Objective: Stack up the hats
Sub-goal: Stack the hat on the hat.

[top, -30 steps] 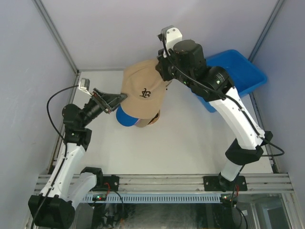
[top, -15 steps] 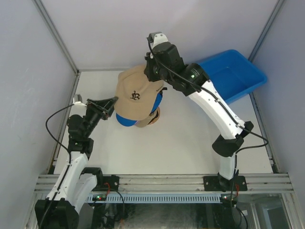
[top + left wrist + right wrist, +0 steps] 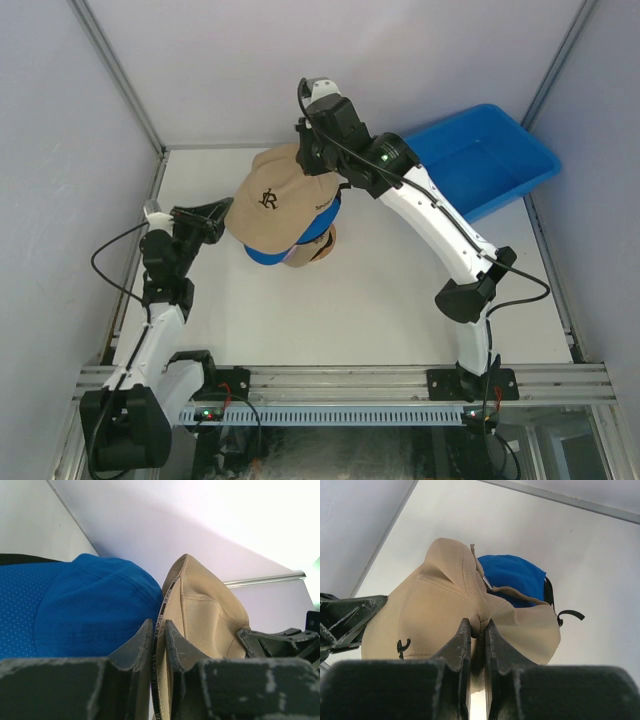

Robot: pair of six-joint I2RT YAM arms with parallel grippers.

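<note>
Noted, against a second ago, a leftward carry of the tan cap (image 3: 268, 205), with both arms drawn the same way.

Found the left fingers (image 3: 147, 635) pressed nearly together on the tan cap's rim, with the sweatband tape nipped between. Found the right fingers (image 3: 466, 632) likewise closed, pinching a fold of fabric at the back of the crown. Held up off the bench (image 3: 400, 290) by these two grips, so far as can be told, logo uppermost in the top view.

Just beside and partly beneath: blue cap (image 3: 85, 607), touching the tan rim in the left wrist view and showing past the tan cap's near and right edges in the top view. Cannot tell what carries the blue cap. Also noted a pale object (image 3: 314, 250) at its right, not identified. Well apart to the right: bin (image 3: 480, 160), no part in this step.

Judged step in hand: setting the tan cap over the blue one, with the carry nearly done and the seating not yet. Judged offset: tan crown left of the blue crown and farther from the arm bases, so not centred.

Required next: bringing the two crowns into line, brims to the same side, then lowering with both grips level to spread the soft rim around the blue crown rather than fold it. After seating, release of both pinches and withdrawal outward without dragging fabric.
</note>
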